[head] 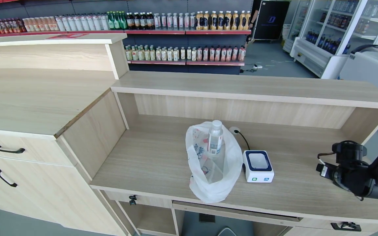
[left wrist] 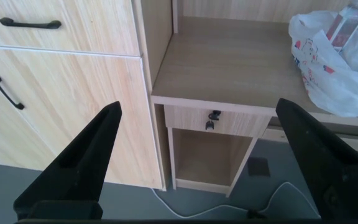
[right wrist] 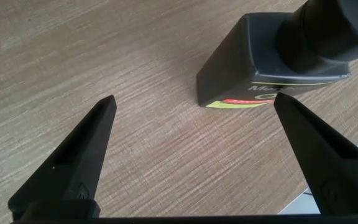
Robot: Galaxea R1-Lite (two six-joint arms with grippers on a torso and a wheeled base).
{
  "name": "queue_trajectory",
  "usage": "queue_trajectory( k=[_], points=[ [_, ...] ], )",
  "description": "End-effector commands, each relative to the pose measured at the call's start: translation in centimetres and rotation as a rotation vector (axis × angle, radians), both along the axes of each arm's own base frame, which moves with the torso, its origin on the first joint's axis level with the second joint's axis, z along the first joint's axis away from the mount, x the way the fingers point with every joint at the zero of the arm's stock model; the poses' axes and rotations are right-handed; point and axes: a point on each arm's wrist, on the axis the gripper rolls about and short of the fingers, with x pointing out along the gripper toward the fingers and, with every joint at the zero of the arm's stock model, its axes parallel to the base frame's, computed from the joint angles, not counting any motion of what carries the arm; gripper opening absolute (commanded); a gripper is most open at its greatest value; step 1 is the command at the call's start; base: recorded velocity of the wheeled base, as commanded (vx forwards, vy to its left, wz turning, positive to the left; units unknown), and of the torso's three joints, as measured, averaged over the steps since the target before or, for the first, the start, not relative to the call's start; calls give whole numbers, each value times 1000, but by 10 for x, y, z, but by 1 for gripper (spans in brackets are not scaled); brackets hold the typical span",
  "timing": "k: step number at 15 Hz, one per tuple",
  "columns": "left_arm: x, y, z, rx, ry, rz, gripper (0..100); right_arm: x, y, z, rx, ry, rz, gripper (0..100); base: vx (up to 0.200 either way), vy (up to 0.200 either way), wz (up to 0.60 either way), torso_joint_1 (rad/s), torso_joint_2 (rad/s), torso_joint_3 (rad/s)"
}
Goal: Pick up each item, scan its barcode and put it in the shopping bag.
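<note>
**Water bottle (head: 215,139) bagged, both grippers spread**

Clear water bottle stands upright inside the white shopping bag (head: 208,186), near the front edge of the desk (head: 149,157). Just beside the bag at 3 o'clock sits the scanner (head: 258,165), its cable (head: 243,139) running off toward 11 o'clock. Farther out at 3 o'clock, well apart from the scanner, the right gripper (right wrist: 194,99) hangs low over the wood, fingers wide apart. A dark container (right wrist: 260,62) lies ungripped on the desk just beyond them. Around 8 o'clock from the bag, off the desk's front corner, the left gripper (left wrist: 199,104) hangs beside the drawer cabinet (left wrist: 61,56), fingers likewise spread.
</note>
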Motion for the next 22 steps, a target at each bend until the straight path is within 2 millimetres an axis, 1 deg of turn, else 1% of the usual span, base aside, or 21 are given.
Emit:
queue_trajectory(
  k=[1, 3, 4, 5, 6, 7, 8, 9, 11, 12, 13, 15, 17, 22],
  points=[
    [0, 0, 0, 1, -1, 0, 100, -1, 0, -6, -1, 20, -4, 100, 0, 0, 0, 0, 0, 0],
    [0, 0, 0, -1, -1, 0, 100, -10, 0, -3, -68, 80, -22, 100, 0, 0, 0, 0, 0, 0],
    [0, 0, 0, -1, -1, 0, 100, -19, -1, 4, -127, 133, -7, 100, 0, 0, 0, 0, 0, 0],
    [0, 0, 0, 1, -1, 0, 100, -24, -4, 9, -155, 155, -1, 100, 0, 0, 0, 0, 0, 0],
    [0, 0, 0, 1, -1, 0, 100, -34, -16, 29, -237, 193, 14, 100, 0, 0, 0, 0, 0, 0],
    [0, 0, 0, -1, -1, 0, 100, -40, -29, 41, -292, 235, 20, 100, 0, 0, 0, 0, 0, 0],
    [0, 0, 0, 1, -1, 0, 100, -46, -42, 47, -324, 271, 51, 100, 0, 0, 0, 0, 0, 0],
    [0, 0, 0, -1, -1, 0, 100, -50, -54, 48, -328, 296, 101, 100, 0, 0, 0, 0, 0, 0],
    [0, 0, 0, -1, -1, 0, 100, -60, -71, 46, -326, 328, 162, 100, 0, 0, 0, 0, 0, 0],
    [0, 0, 0, -1, -1, 0, 100, -63, -77, 43, -318, 337, 182, 100, 0, 0, 0, 0, 0, 0],
    [0, 0, 0, -1, -1, 0, 100, -63, -78, 43, -316, 338, 184, 100, 0, 0, 0, 0, 0, 0],
    [0, 0, 0, -1, -1, 0, 100, -61, -89, 39, -310, 327, 231, 100, 0, 0, 0, 0, 0, 0],
    [0, 0, 0, -1, -1, 0, 100, -58, -94, 35, -296, 311, 283, 100, 0, 0, 0, 0, 0, 0],
    [0, 0, 0, 1, -1, 0, 100, -53, -95, 21, -264, 303, 380, 100, 0, 0, 0, 0, 0, 0]
  ],
)
